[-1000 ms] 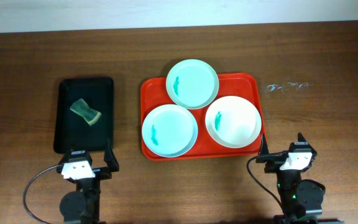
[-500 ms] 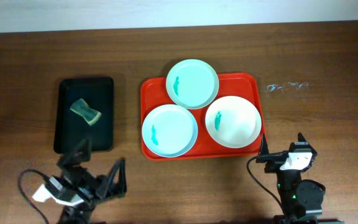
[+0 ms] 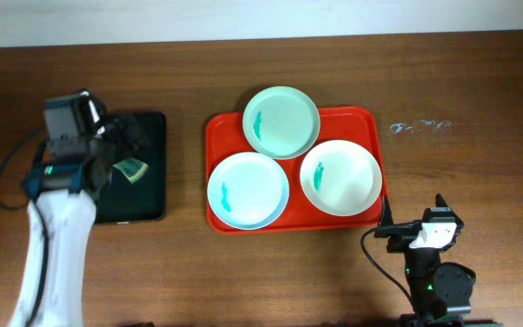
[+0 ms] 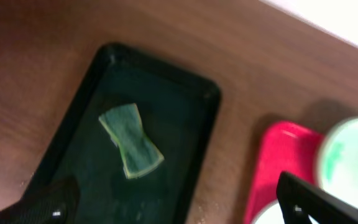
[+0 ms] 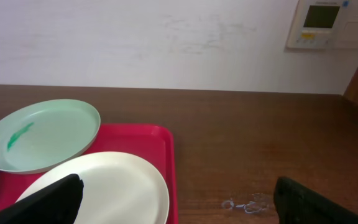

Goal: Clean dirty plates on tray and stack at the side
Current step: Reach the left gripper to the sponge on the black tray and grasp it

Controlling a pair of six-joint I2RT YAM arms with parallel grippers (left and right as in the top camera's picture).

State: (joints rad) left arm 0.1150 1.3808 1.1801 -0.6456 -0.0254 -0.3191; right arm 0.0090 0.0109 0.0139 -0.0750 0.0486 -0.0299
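1. Overhead: the left pincer (image 3: 123, 145) hangs above the black tray (image 3: 148, 204), jaws wide apart and empty.
2. A green sponge (image 4: 131, 140) lies just ahead of it, untouched.
3. To its right, the red tray (image 3: 363, 118) holds a mint plate (image 3: 281, 121), a blue plate (image 3: 248, 189) and a white plate (image 3: 339, 177), each smeared teal.
4. The right pincer (image 5: 178, 182) sits spread and empty, with the white plate just ahead.

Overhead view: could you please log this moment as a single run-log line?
left gripper open over black tray | sponge ungrasped | right gripper open, near red tray corner | three smeared plates on red tray
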